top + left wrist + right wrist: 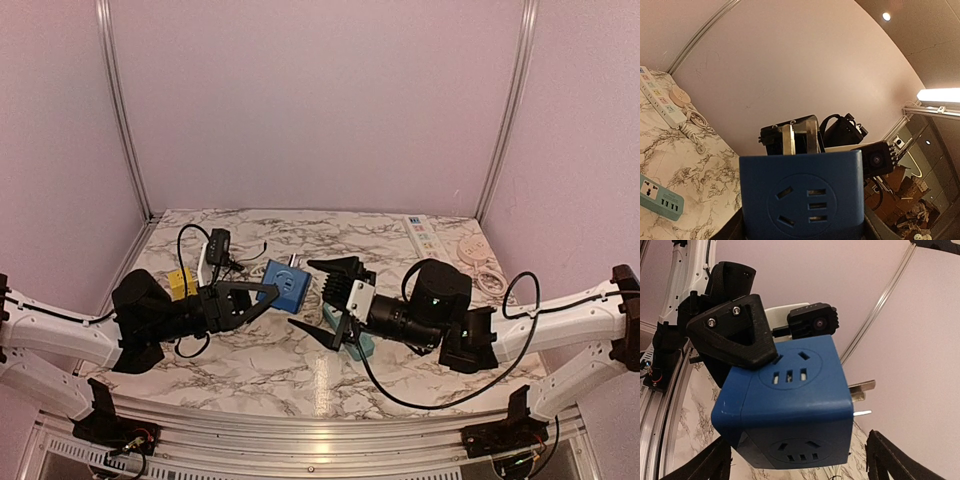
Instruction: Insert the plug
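Top-camera left claw point(268, 295): clamped on the blue cube plug point(283, 285), with one black finger point(735, 335) pressed flat against a socket face.
Right claw point(300, 293): spread wide, one prong of it on either side of the cube, touching nothing that I can see.
Blue cube plug: held up off the table between the two arms, its metal pins point(860, 387) sticking out of one side (towards the back wall, going by the overhead look).
Teal power strip point(362, 345): lying flat on the marble table point(250, 350) under the right arm, sockets facing up.
Black adapter point(218, 243): on the table behind the left arm, trailing a thin cable.
Yellow block point(182, 282): just beside the left arm.
White power strip point(425, 235): at the far right of the table, a coiled white cord point(480, 265) next to it.
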### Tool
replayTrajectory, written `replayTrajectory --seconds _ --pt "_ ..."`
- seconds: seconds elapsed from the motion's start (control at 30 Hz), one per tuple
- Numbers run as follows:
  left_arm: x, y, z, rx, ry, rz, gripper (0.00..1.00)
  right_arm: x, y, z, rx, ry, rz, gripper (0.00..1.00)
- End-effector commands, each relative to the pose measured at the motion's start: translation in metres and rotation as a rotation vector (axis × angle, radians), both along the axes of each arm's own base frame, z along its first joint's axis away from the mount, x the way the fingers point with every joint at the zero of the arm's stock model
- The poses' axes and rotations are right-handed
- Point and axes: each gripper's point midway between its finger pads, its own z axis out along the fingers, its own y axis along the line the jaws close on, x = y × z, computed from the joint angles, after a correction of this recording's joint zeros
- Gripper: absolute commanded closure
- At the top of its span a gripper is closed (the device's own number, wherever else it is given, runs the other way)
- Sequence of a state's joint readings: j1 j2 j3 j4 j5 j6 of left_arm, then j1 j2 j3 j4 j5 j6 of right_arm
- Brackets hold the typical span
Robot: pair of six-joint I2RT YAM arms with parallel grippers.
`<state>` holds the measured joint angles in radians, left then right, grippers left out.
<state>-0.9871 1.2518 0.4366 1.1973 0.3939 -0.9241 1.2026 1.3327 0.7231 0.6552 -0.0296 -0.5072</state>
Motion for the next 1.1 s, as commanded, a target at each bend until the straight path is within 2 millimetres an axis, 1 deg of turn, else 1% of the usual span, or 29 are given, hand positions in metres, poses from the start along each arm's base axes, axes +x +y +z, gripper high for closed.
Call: replayTrajectory --seconds 0.0,0.07,0.17,0.27,0.37,0.47,0.53,0.6,0.8,0.83,0.87,0.93,1.0,1.03,1.07 --pt "-0.009 0.005 0.037 -0.121 -0.068 -0.029 1.0 -0.002 0.006 0.013 0.03 -0.021 0.017 0.11" --pt "-0.01 0.005 0.039 -0.125 -0.072 -0.033 1.0 -0.002 0.006 0.013 0.03 -0.028 0.014 0.12" --pt "-0.01 0.003 0.04 -0.122 -0.072 -0.039 1.0 -0.002 0.006 0.013 0.026 -0.037 0.013 0.17" --pt "-0.009 0.001 0.038 -0.118 -0.066 -0.042 1.0 -0.002 0.006 0.015 0.033 -0.043 0.012 0.18" --pt "-0.009 0.0 0.037 -0.119 -0.064 -0.043 1.0 -0.002 0.005 0.017 0.039 -0.048 0.01 0.22" --pt "-0.008 0.0 0.035 -0.116 -0.059 -0.043 1.0 -0.002 0.004 0.019 0.046 -0.052 0.006 0.23" --pt "-0.007 -0.001 0.033 -0.111 -0.055 -0.042 1.0 -0.002 0.003 0.019 0.05 -0.052 0.006 0.25" --pt "-0.007 -0.001 0.031 -0.111 -0.051 -0.042 1.0 -0.002 0.003 0.019 0.049 -0.052 0.006 0.31" --pt "-0.007 -0.001 0.031 -0.125 -0.045 -0.048 1.0 -0.004 0.006 0.015 0.027 -0.045 0.025 0.63" --pt "-0.008 0.0 0.032 -0.129 -0.048 -0.049 0.92 -0.005 0.006 0.014 0.025 -0.042 0.03 0.66" --pt "-0.008 0.0 0.032 -0.128 -0.052 -0.049 0.72 -0.007 0.005 0.015 0.023 -0.037 0.036 0.69" --pt "-0.009 0.001 0.032 -0.113 -0.062 -0.043 0.37 -0.012 0.003 0.017 0.015 -0.024 0.058 0.71" --pt "-0.008 0.002 0.031 -0.081 -0.076 -0.023 0.09 -0.016 0.0 0.018 -0.007 -0.006 0.074 0.73" --pt "-0.008 0.004 0.031 -0.063 -0.085 -0.008 0.02 -0.017 -0.003 0.016 -0.029 0.011 0.079 0.74" --pt "-0.007 0.006 0.031 -0.044 -0.1 0.01 0.01 -0.018 -0.005 0.016 -0.044 0.024 0.078 0.75"
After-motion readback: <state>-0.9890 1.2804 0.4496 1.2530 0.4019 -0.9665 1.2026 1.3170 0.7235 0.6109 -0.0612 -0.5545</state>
